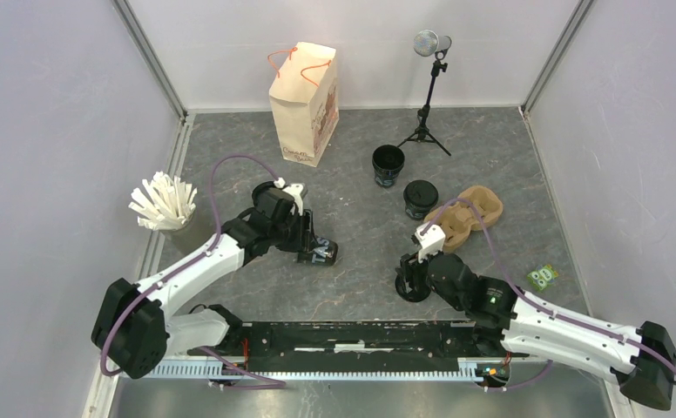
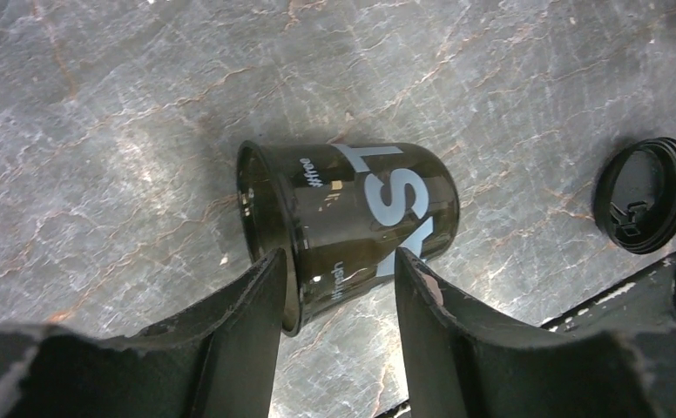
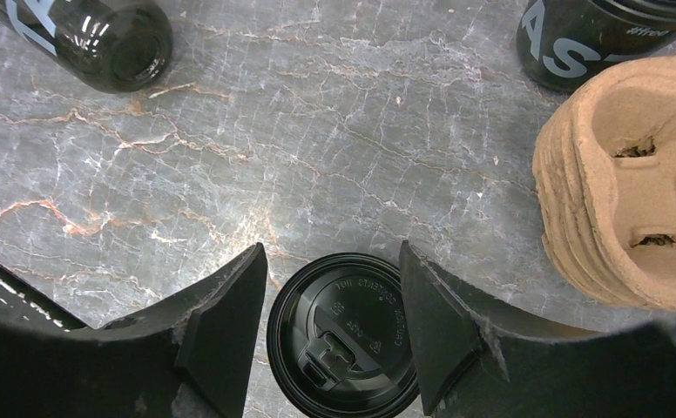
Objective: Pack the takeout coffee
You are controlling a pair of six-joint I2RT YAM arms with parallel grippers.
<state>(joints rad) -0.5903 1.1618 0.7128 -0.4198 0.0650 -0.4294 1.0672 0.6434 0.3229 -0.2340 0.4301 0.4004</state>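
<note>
One takeout coffee cup, black and without a lid, lies on its side. My left gripper is open right over it, one fingertip at the rim and the other over the wall. A loose black lid lies flat on the table. My right gripper hovers open above it, a finger on each side. An open cup and a lidded cup stand further back. The brown cup carrier lies beside the lidded cup.
A beige paper bag with orange handles stands at the back. A holder of white stirrers is at the left wall. A microphone on a tripod stands at the back right. A green packet lies at the right.
</note>
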